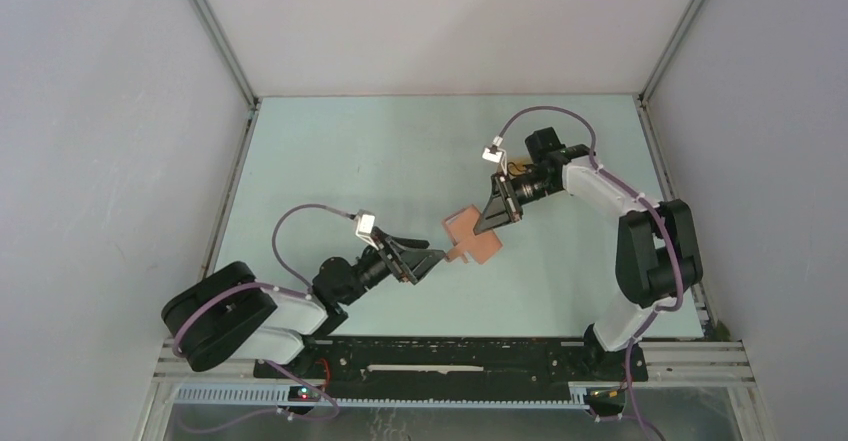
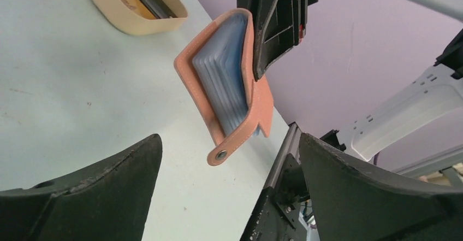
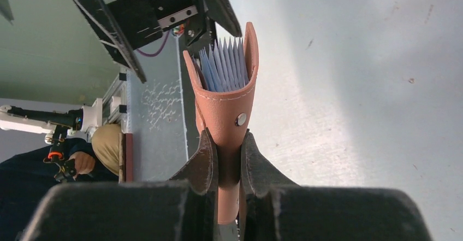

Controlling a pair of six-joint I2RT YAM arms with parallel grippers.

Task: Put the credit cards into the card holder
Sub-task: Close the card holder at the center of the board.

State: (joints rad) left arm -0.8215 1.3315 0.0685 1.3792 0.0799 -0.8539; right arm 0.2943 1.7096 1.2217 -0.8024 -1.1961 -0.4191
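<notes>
The reddish-brown card holder (image 1: pixel 472 236) hangs open above the table's middle, its pale blue-grey sleeves (image 2: pixel 226 82) fanned out and its snap strap (image 2: pixel 221 154) dangling. My right gripper (image 3: pixel 225 140) is shut on the holder's one cover (image 3: pixel 226 104), pinching it from the side. My left gripper (image 1: pixel 432 258) is open and holds nothing. In the left wrist view its fingers (image 2: pixel 109 181) stand wide on either side below the strap, not touching it. Dark credit cards (image 2: pixel 155 0) lie in a tan oval tray (image 2: pixel 136 25) on the table farther back.
The tray stands under the right arm's wrist, mostly hidden in the top view. The metal frame rail (image 2: pixel 278 164) runs along the table's near edge. White walls close in the back and both sides. A person (image 3: pixel 82 162) shows beyond the frame.
</notes>
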